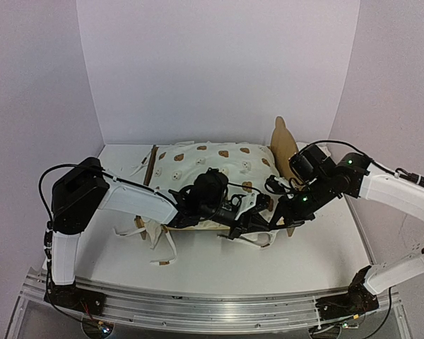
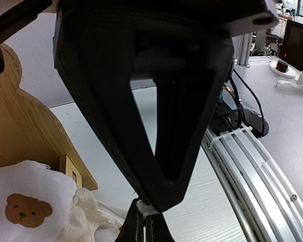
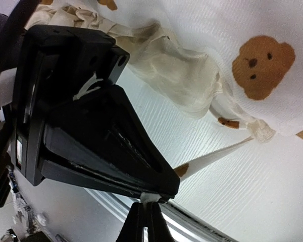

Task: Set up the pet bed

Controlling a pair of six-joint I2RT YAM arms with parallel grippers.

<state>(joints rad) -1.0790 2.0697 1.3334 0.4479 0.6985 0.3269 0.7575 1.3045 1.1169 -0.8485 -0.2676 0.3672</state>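
The pet bed (image 1: 283, 143) is a plywood frame with its bear-ear headboard at the right; its wood also shows in the left wrist view (image 2: 20, 121). A cream bear-print cushion (image 1: 212, 164) lies on it and hides the base. My left gripper (image 1: 251, 219) and right gripper (image 1: 266, 220) meet tip to tip at the bed's front right corner. Each is shut on a white bit of the cushion's tie string (image 3: 217, 154). In the left wrist view my left gripper (image 2: 143, 224) pinches it under the right one's fingers (image 2: 156, 151). The right wrist view shows my right gripper (image 3: 144, 222) the same way.
Other loose tie strings (image 1: 162, 248) hang off the cushion's front left onto the white table (image 1: 318, 247). The aluminium rail (image 1: 212, 304) with the arm bases runs along the near edge. White walls close off the back and sides.
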